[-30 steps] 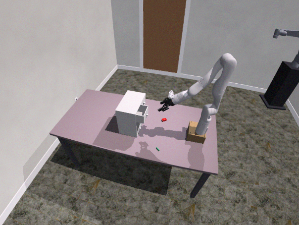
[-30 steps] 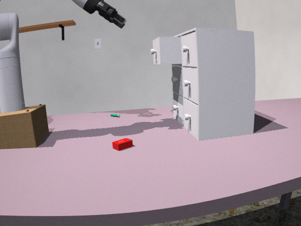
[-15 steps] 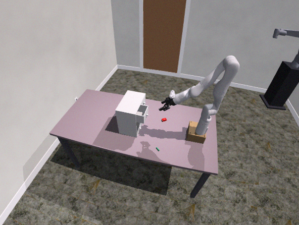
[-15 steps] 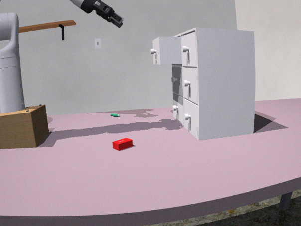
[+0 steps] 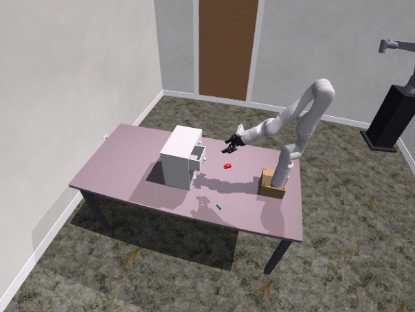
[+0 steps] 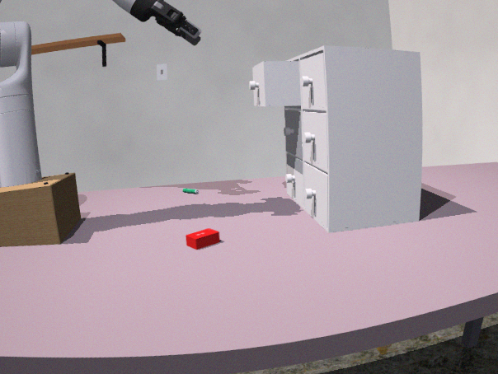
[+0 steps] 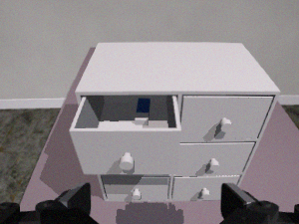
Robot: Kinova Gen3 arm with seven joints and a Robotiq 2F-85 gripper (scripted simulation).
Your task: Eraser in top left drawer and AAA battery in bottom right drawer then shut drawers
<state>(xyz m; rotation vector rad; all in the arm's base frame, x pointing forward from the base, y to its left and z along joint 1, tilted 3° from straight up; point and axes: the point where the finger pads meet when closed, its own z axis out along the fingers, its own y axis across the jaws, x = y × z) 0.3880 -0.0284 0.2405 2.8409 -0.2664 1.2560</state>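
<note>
The hand [image 6: 190,34] hangs fully open and empty above the table [image 6: 288,280], facing the chest [image 6: 371,136], whose top-left drawer [image 7: 126,136] is pulled out (the blue and white eraser inside). The battery [image 6: 190,190] lies on the table.

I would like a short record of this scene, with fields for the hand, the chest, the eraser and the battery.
hand: hand open, empty, in the air facing the chest
chest: small chest, upright on the table
open drawer: top-left drawer pulled out; the eraser inside
eraser: blue and white eraser, in the open drawer
battery: green AAA battery, on the table
</note>
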